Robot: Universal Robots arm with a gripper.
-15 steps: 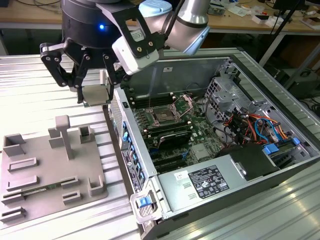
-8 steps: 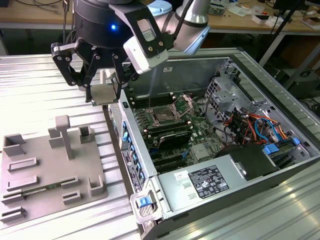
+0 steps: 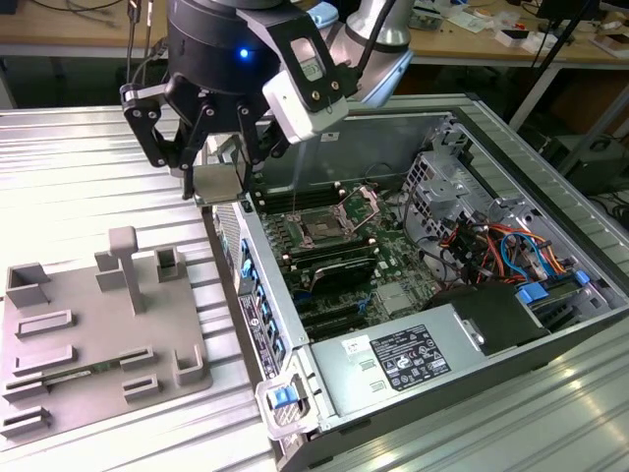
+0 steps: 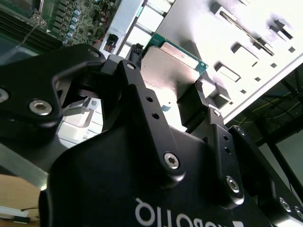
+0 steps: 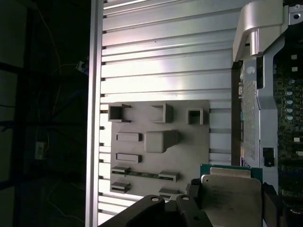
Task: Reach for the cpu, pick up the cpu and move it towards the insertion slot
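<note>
Above case edge: black claw (image 3: 212, 172) pinching flat square silvery cpu (image 3: 218, 180).

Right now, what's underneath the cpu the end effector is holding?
The cpu hangs in the end effector, above the ribbed metal table beside the open computer case's wall. The grey tray lies off to one side. The cpu's own underside is hidden.

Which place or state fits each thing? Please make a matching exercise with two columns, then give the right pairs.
Things:
1. cpu
2. insertion slot
3. grey tray
4. hand

Places or states:
A. lies on the ribbed metal table
B. shut on the chip, above the case edge
C. held between the fingers
D. sits on the green board inside the computer case

Pairs: 1-C, 2-D, 3-A, 4-B
</note>
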